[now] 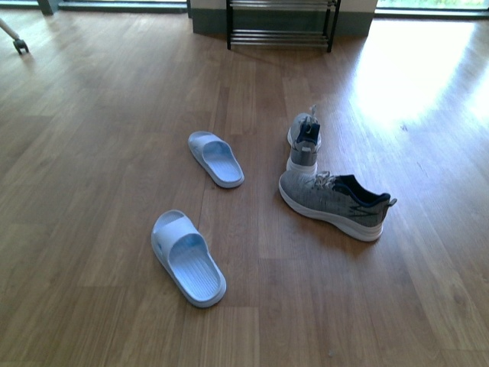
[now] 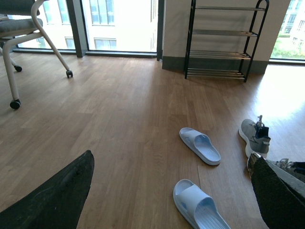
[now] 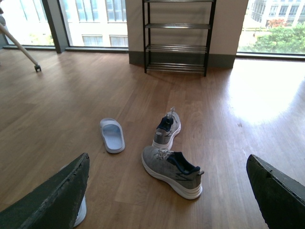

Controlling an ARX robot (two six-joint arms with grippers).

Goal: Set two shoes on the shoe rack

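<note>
Left claw and right claw gape empty; side-on shoe and farther shoe rest on floor.

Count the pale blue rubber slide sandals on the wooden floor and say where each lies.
2. One pale blue rubber slide sandal lies left of the farther grey knit sneaker; the second sandal lies nearer the camera, further left. None seems hidden.
</note>
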